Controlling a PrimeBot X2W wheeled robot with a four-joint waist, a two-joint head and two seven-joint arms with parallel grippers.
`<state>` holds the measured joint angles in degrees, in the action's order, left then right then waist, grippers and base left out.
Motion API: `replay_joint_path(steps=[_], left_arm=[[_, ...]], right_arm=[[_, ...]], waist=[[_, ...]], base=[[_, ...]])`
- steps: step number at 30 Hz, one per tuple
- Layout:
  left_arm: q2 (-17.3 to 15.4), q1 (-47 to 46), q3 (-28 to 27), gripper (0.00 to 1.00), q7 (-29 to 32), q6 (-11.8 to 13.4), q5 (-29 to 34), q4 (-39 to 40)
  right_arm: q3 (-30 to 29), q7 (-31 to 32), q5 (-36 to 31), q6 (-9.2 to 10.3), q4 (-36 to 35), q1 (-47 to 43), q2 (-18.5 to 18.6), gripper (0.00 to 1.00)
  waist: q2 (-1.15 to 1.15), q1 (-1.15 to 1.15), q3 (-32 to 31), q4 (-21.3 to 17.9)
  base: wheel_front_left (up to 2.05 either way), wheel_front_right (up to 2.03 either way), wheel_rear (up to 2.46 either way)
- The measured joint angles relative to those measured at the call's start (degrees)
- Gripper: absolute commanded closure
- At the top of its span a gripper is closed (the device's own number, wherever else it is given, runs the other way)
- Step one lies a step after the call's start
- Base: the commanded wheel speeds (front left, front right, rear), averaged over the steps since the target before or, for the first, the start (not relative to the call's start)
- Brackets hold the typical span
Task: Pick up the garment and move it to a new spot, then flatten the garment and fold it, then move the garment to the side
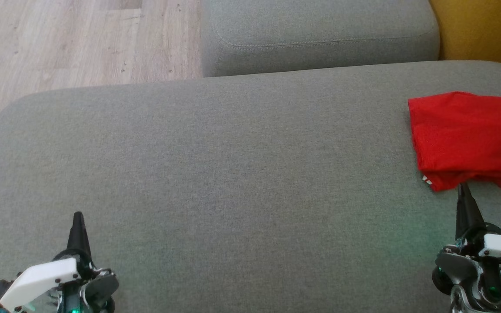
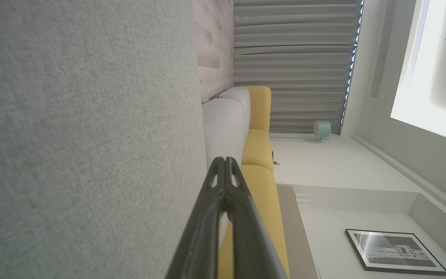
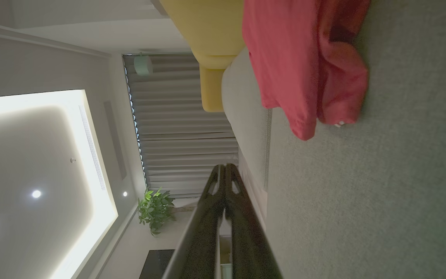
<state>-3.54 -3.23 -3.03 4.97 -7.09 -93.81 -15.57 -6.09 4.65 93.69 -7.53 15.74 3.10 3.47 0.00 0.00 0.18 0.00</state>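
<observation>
Head view: the garment (image 1: 468, 134) lies loosely folded at the grey cushion's (image 1: 233, 174) far right, the right gripper (image 1: 462, 188) pinched empty near its hem, the left gripper (image 1: 78, 216) pinched empty well apart; left wrist view: jaws pressed together beside bare cushion; right wrist view: jaws together, the bunched red edge just ahead, where a careless sweep could snag the mesh and undo the fold.

Head view evenly lit; R wrist dim, ceiling panel (image 3: 33, 155) blown out, garment (image 3: 296, 58) blurry.

Seat before me: wide grey fabric cushion (image 1: 233, 174)
Beyond it: smaller grey cushion (image 1: 320, 34), yellow upholstery (image 1: 481, 30) to its right
Floor: pale wood planks (image 1: 81, 39)
Room I see: pleated grey curtains (image 2: 292, 58), framed picture (image 2: 395, 251), potted plant (image 3: 155, 209), 3 ceiling spotlights (image 3: 36, 193)
</observation>
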Motion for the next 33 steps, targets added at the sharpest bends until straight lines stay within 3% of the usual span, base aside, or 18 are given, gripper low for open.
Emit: replay_joint_path(steps=[33], left_arm=[[0.33,-0.01,-0.52,1.0,0.35,-0.01,0.22,-0.02]], right_arm=[[-0.48,0.65,-0.43,0.0,0.04,0.0,-0.12,1.0]], waist=[[0.0,0.0,0.0,0.0]], base=[[0.0,0.0,0.0]])
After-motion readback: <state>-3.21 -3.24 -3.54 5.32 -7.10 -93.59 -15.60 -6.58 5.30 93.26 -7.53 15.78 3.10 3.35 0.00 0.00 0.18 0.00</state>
